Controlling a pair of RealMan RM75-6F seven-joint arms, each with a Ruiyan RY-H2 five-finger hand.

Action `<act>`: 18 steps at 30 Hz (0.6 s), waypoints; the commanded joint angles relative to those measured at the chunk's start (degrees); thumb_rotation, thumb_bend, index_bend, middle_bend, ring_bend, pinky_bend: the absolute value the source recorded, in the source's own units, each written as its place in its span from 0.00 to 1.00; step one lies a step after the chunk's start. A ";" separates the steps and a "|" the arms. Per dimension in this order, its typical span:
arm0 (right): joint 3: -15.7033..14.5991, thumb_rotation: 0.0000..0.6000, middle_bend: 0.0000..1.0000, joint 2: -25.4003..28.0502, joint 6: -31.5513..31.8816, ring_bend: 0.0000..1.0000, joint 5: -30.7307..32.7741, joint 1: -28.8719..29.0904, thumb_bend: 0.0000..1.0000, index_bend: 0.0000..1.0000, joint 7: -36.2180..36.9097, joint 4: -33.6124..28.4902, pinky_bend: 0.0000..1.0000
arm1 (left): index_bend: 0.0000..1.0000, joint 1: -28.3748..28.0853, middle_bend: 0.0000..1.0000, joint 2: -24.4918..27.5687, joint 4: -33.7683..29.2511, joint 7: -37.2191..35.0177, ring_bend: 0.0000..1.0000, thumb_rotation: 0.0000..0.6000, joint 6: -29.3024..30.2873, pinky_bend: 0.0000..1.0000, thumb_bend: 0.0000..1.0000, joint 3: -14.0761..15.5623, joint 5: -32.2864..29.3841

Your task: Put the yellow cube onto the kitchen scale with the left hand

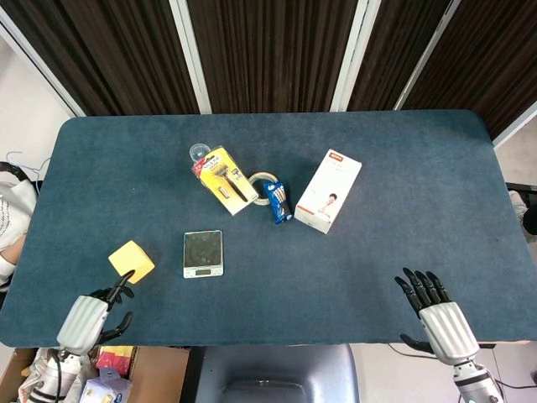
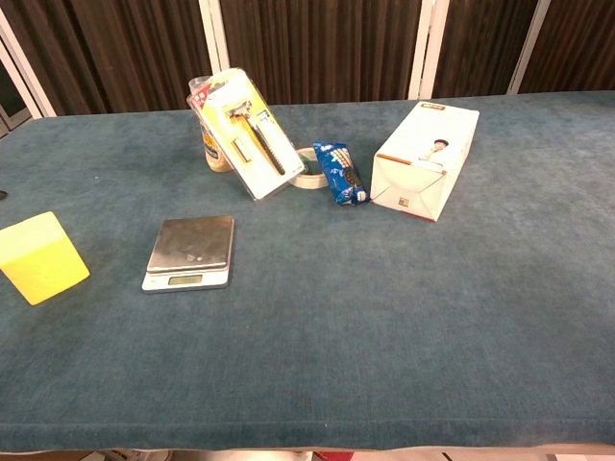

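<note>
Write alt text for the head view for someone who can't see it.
The left hand reaches toward a yellow cube beside a small silver kitchen scale on a blue table. The right hand rests open at the near edge.

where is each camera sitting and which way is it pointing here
Head view: high above the near edge, looking down on the whole table; the left hand sits just short of the yellow cube, and the right hand is at the near edge.
Chest view: low at the near edge, looking across the tabletop toward the curtains; no hand or arm shows.
Both show the yellow cube, kitchen scale, razor pack and white box.
</note>
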 commanded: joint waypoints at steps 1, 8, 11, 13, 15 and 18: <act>0.36 1.00 0.00 -0.34 0.98 0.00 -0.69 0.14 0.19 0.00 1.50 0.73 0.00 | 0.16 -4.58 0.97 -3.21 -1.30 -2.45 1.00 1.00 -9.57 1.00 0.49 -0.61 -3.53; 0.39 1.00 0.00 -0.62 0.62 0.00 -0.64 0.45 0.19 0.00 2.30 1.32 0.00 | 0.22 -6.28 1.00 -8.02 0.15 9.01 1.00 1.00 -13.81 1.00 0.59 -2.87 -8.07; 0.30 1.00 0.00 -0.75 0.10 0.00 -0.54 0.62 0.19 0.00 1.85 1.35 0.00 | 0.20 -7.22 1.00 -8.81 -0.08 10.27 1.00 1.00 -15.97 1.00 0.61 -3.89 -10.54; 0.19 1.00 0.00 -0.81 -0.19 0.00 -0.54 0.69 0.19 0.00 1.60 1.24 0.00 | 0.19 -7.79 1.00 -9.22 -0.22 10.64 1.00 1.00 -17.12 1.00 0.63 -4.61 -12.11; 0.10 1.00 0.00 -0.77 -0.37 0.00 -0.59 0.79 0.19 0.00 1.63 1.13 0.00 | 0.18 -8.25 1.00 -9.51 -0.28 11.10 1.00 1.00 -18.17 1.00 0.64 -4.89 -13.22; 0.14 1.00 0.00 -0.72 -0.46 0.00 -0.44 0.84 0.19 0.00 1.67 1.08 0.00 | 0.18 -8.81 1.00 -10.34 0.25 12.65 1.00 1.00 -19.53 1.00 0.65 -5.03 -14.74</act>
